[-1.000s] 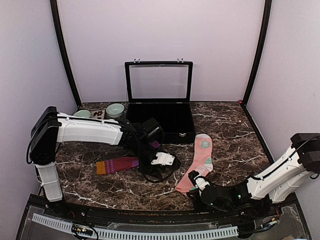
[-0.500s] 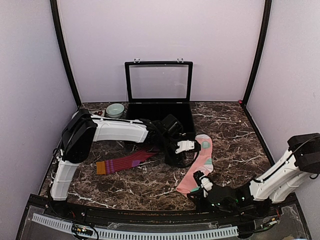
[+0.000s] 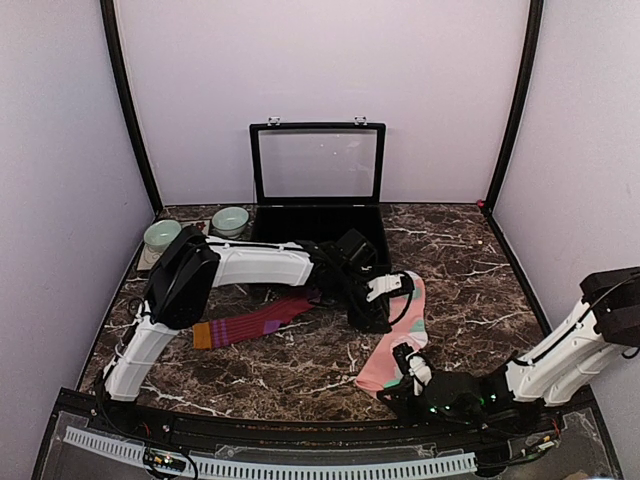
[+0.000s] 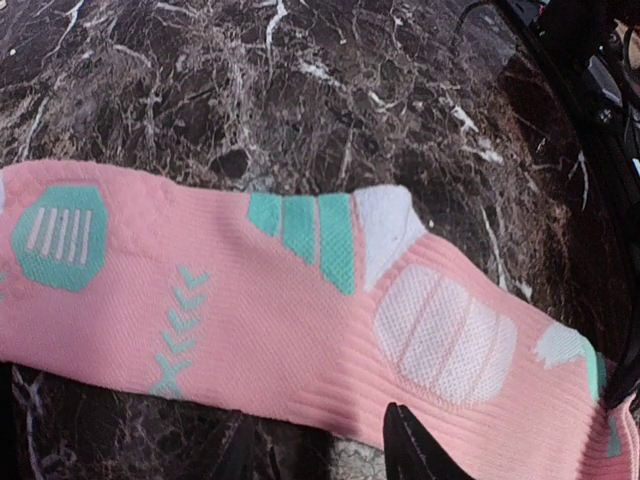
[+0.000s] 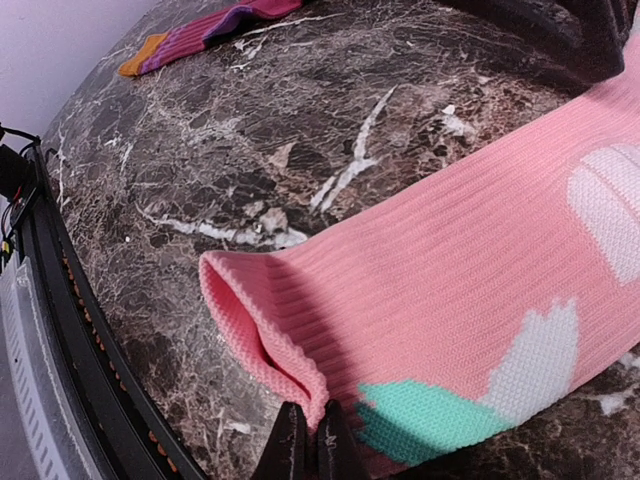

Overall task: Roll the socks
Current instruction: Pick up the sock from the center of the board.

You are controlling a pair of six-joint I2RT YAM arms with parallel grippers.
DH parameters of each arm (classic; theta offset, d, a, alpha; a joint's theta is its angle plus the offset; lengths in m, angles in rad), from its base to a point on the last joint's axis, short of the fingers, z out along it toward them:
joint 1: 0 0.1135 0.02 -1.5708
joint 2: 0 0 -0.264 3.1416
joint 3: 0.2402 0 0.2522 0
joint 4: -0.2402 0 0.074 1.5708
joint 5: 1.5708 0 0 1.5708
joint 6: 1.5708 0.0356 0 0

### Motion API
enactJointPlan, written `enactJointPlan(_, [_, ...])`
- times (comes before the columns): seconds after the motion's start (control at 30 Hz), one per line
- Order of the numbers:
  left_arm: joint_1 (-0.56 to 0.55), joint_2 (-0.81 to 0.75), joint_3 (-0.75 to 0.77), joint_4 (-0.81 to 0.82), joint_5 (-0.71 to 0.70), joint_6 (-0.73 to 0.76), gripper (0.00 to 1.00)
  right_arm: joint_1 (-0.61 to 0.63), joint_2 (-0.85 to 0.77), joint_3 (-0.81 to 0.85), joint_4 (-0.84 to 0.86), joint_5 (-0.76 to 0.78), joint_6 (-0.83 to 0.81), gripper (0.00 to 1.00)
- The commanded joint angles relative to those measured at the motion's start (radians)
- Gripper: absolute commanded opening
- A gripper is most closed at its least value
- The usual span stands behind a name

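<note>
The salmon-pink sock (image 3: pixel 408 320) with mint and white patches lies stretched on the marble table, toe far, cuff near. My right gripper (image 3: pixel 404 374) is shut on the cuff's edge; the right wrist view shows the fingertips (image 5: pixel 310 432) pinching the raised rim of the pink sock (image 5: pixel 450 270). My left gripper (image 3: pixel 392 296) hovers open over the sock's upper half. In its wrist view, the left gripper (image 4: pixel 320 455) has one finger over the pink sock's (image 4: pixel 250 290) edge and the other over the table. The maroon striped sock (image 3: pixel 245 326) with its orange cuff lies flat to the left, untouched.
A black case (image 3: pixel 318 225) with its glass lid raised stands at the back centre. Two pale green bowls (image 3: pixel 230 218) (image 3: pixel 162 234) sit at the back left. The black front rail (image 5: pixel 40 300) runs close to the pink cuff.
My left arm swung right, away from the maroon sock, and now hangs over the pink sock with jaws wider. The maroon sock's toe end ended up stretched rightward. The right gripper drew the cuff slightly nearer.
</note>
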Motion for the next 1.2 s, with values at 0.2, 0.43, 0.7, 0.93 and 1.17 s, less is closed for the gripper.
enactJointPlan(0.2, [0.001,0.074,0.126,-0.045,0.063,-0.124,0.47,0.002,-0.070,-0.037,-0.174,-0.011,0.006,0.00])
enactJointPlan(0.43, [-0.005,0.144,0.204,-0.030,-0.058,-0.150,0.47,0.001,-0.051,-0.036,-0.152,-0.009,0.003,0.00])
enactJointPlan(0.7, [-0.011,0.170,0.209,-0.041,0.033,-0.116,0.27,0.002,0.011,-0.018,-0.115,-0.027,0.012,0.00])
enactJointPlan(0.93, [-0.013,0.150,0.188,-0.038,0.126,-0.111,0.00,0.001,0.005,-0.022,-0.120,-0.014,0.026,0.00])
enactJointPlan(1.17, [-0.010,0.058,0.166,0.038,0.137,-0.114,0.00,-0.001,-0.021,-0.029,-0.146,0.003,0.035,0.00])
